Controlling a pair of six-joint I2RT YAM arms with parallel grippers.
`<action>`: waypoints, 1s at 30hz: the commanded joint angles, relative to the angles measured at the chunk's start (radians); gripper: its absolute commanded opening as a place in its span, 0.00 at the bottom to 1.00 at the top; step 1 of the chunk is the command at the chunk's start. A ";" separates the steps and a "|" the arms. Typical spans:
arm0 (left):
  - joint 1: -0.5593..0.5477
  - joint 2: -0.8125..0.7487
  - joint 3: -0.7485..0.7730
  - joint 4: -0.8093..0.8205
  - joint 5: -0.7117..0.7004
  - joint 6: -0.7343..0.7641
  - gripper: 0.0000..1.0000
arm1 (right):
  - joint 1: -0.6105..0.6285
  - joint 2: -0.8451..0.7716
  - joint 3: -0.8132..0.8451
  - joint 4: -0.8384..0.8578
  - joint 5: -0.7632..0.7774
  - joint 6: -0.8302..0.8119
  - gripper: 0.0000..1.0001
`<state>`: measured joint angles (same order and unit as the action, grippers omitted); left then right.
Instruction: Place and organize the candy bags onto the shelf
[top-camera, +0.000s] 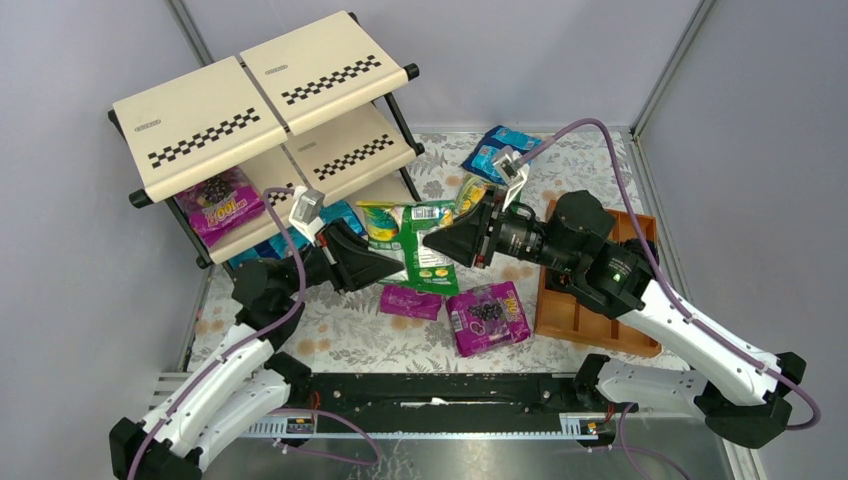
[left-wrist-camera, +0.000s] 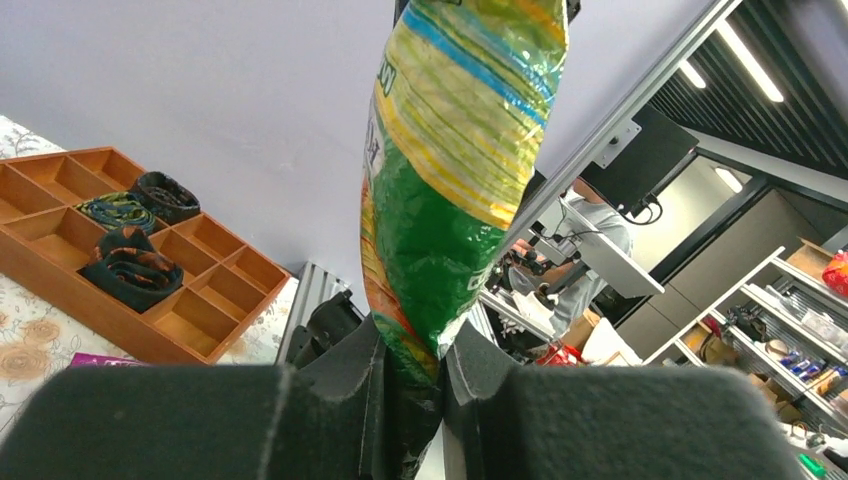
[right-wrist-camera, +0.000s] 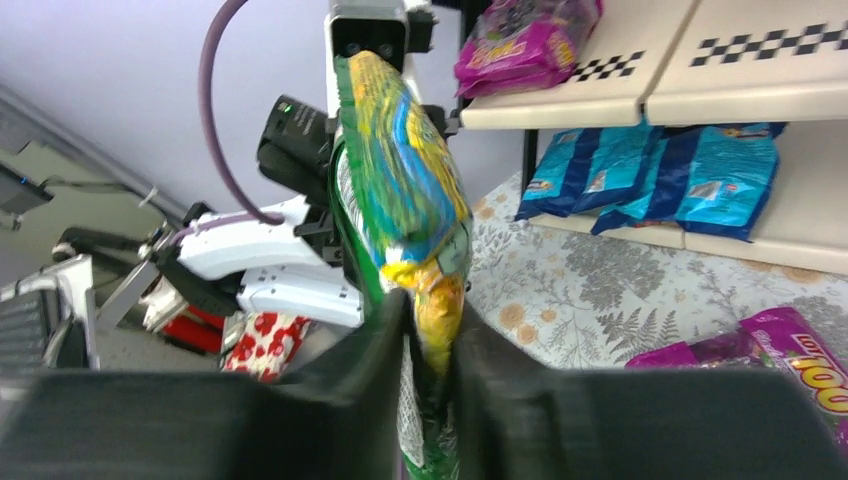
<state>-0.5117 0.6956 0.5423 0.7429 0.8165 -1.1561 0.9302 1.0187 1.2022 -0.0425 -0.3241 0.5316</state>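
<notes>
The left gripper (left-wrist-camera: 415, 385) is closed almost all the way, its fingers biting one end seam of a glossy green-and-yellow pillow-shaped candy bag (left-wrist-camera: 450, 190). The right gripper (right-wrist-camera: 425, 345) is nearly shut on the opposite end of the same packet. The bag is therefore strung between the two tools and appears lifted off the flowered tablecloth (top-camera: 330, 330). From each wrist camera the bag's long axis runs straight out from the fingertips toward the other gripper. The two tools face each other with only the bag between them.

The three-tier shelf of cream boards with checkered stripes on a black tube frame (top-camera: 260, 110) stands behind the left gripper and off to its outer side, away from the right gripper. The left arm is plainly the nearer. The right one would have to reach across its partner, so the likely next step is for it to let go and leave the carry to the left.

The packet is plump and crinkled. Its foil is shiny, deep green at one end and yellow with blue streaks at the other, and creased where the fingers pinch it.

On the shelf, a magenta bag with dark berries (top-camera: 220, 205) lies on the board above a row of bright blue bags (right-wrist-camera: 650, 170). Another magenta packet (top-camera: 488, 315) lies on the cloth just below the right gripper. An orange-brown wooden compartment tray (top-camera: 590, 315) sits beneath the right arm.
</notes>
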 joint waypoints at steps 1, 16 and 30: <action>0.001 -0.014 0.081 -0.057 -0.066 0.037 0.10 | -0.012 -0.042 0.003 0.051 0.117 -0.016 0.37; 0.002 0.186 0.726 -0.789 -0.469 0.343 0.00 | -0.012 -0.255 0.009 -0.283 0.622 -0.180 1.00; 0.212 0.663 1.434 -1.109 -0.627 0.305 0.00 | -0.011 -0.355 -0.014 -0.373 0.649 -0.144 1.00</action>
<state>-0.4248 1.2915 1.8820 -0.3389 0.1783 -0.7696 0.9218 0.6823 1.1931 -0.3885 0.2932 0.3790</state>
